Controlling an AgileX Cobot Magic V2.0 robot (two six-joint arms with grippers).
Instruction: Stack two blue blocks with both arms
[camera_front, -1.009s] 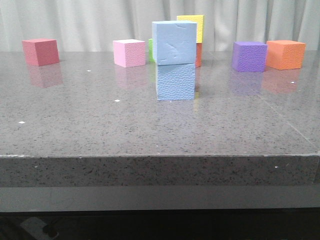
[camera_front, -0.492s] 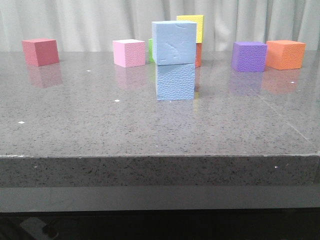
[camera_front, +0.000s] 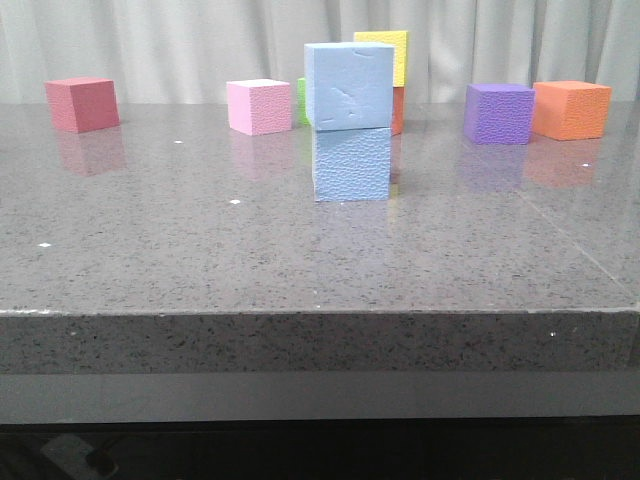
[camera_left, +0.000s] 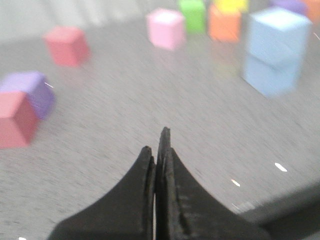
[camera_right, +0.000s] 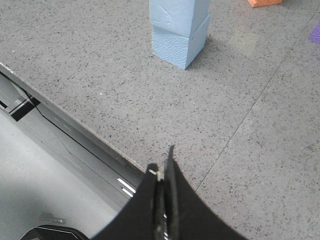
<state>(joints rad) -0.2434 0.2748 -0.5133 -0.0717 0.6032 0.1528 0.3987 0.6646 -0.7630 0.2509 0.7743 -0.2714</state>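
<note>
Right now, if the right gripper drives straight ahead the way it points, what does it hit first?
Probably the table surface itself, short of the stacked blue blocks. The shut right gripper aims roughly at them; depth is uncertain.

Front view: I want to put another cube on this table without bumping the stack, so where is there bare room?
The widest bare patch runs from the table's near edge up to the stacked blue blocks. Smaller gaps lie between the red cube and pink cube, and between the stack and purple cube. Directly behind the stack it is crowded.
</note>
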